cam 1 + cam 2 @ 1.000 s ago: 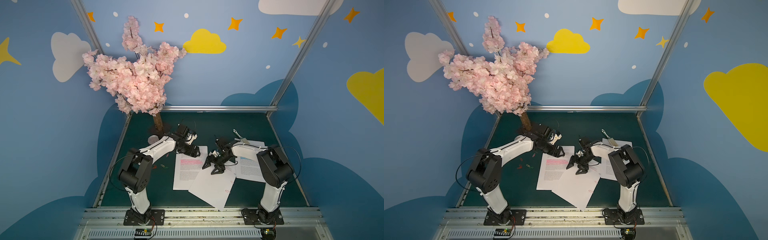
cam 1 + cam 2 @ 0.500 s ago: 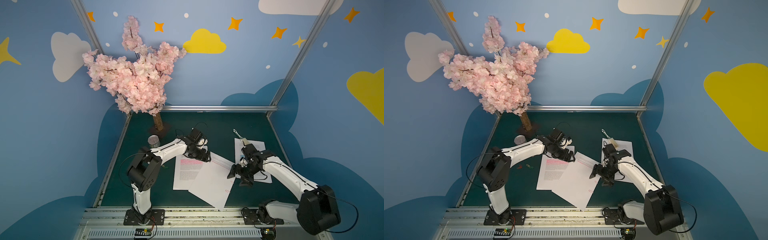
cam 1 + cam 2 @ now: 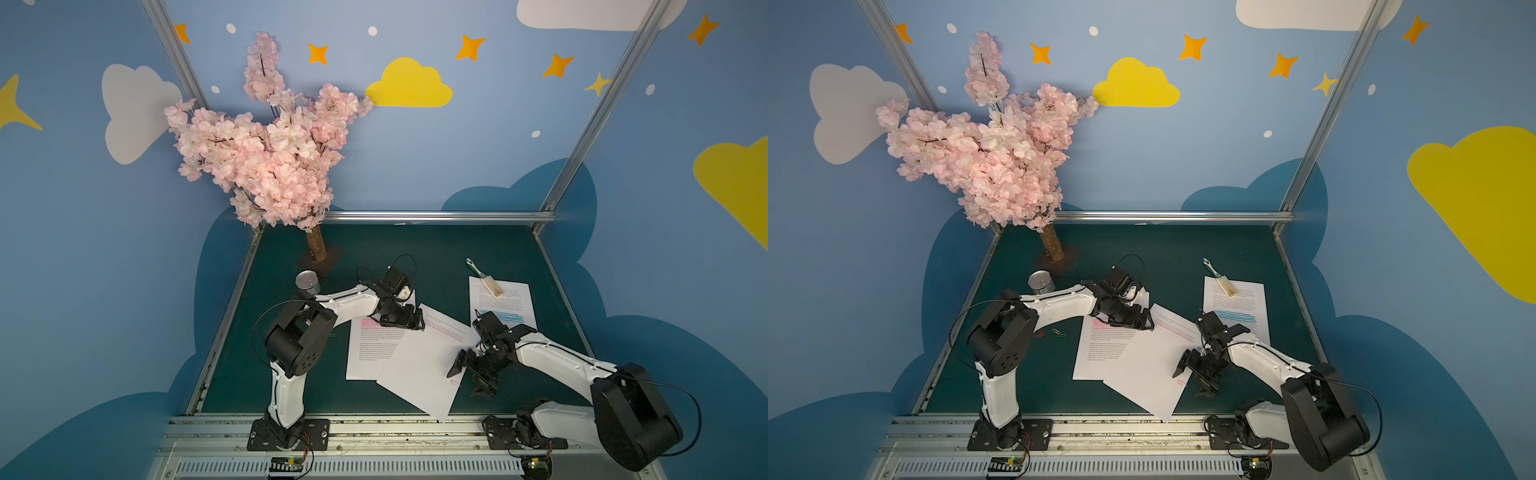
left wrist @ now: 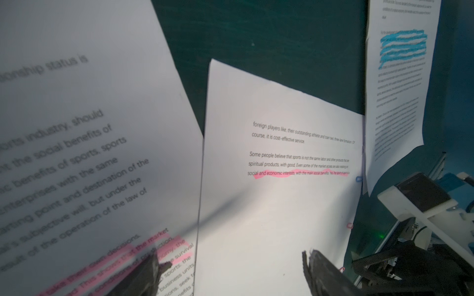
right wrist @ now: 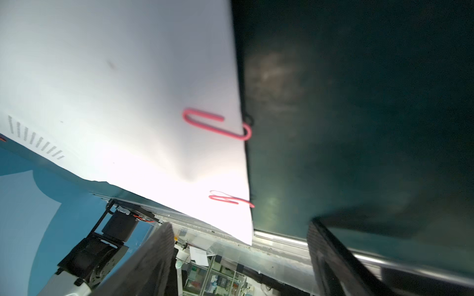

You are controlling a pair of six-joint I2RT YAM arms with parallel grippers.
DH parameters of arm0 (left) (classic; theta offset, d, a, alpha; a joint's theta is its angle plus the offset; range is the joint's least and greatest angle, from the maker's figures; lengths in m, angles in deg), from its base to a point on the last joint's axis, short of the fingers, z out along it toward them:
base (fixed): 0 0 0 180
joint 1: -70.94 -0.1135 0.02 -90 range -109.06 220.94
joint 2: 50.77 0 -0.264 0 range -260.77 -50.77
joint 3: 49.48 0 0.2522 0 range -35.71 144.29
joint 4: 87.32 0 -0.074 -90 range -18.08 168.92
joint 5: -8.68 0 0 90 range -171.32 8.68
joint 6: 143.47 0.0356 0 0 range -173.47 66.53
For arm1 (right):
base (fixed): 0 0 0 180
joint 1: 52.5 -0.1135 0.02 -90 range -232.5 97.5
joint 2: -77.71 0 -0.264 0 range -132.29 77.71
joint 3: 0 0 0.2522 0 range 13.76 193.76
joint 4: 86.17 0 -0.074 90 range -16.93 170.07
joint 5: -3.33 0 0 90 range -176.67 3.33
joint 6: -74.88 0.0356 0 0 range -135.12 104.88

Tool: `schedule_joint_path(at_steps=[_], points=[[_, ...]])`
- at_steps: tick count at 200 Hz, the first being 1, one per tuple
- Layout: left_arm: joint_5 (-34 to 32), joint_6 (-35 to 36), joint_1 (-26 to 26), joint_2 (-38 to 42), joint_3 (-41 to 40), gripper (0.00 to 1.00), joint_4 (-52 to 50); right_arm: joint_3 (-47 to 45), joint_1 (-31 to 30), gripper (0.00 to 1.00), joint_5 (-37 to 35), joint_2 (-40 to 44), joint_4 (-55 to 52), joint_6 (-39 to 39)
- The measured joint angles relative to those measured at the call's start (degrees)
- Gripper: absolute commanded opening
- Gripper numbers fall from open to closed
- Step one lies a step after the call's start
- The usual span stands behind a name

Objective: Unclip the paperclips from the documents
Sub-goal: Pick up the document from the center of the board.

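Three white documents lie on the green table. The pink-banded page (image 3: 365, 353) is left, a tilted page (image 3: 419, 365) overlaps it, and the blue-banded page (image 3: 505, 305) is right. My left gripper (image 3: 409, 322) is open, low over the tilted page's far corner, with its fingertips (image 4: 320, 271) straddling both pages' edges. My right gripper (image 3: 469, 376) is open beside the tilted page's right edge and holds nothing. A pink paperclip (image 5: 215, 124) and a second one (image 5: 230, 200) sit on that edge. A blue paperclip (image 4: 359, 179) is clipped farther along.
A small brush (image 3: 486, 282) lies on the blue-banded page's far corner. A tin can (image 3: 307, 281) and the blossom tree's trunk (image 3: 316, 245) stand at the back left. Loose red (image 3: 1039, 333) and green (image 3: 1059, 332) paperclips lie left of the pink-banded page.
My right arm swung out from the table's middle to the front right, uncovering the tilted page, and its jaws widened. My left gripper moved right from the pink-banded page's top to the tilted page's corner.
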Motion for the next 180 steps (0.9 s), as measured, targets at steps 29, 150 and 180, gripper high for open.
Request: schedule_joint_path(at_steps=[29,150,180], points=[[0.8,-1.4,-0.2,0.3,-0.9,0.90,1.9,3.5,-3.6,0.83,0.7,-6.6,0.1,3.9],[7.5,-7.4,-1.8,1.2,-6.6,0.90,12.9,4.5,-7.1,0.82,0.0,-7.1,2.9,9.9],[8.2,-7.8,-1.8,1.2,-7.0,0.90,13.8,4.8,-8.1,0.81,-0.8,-7.1,2.8,9.9]])
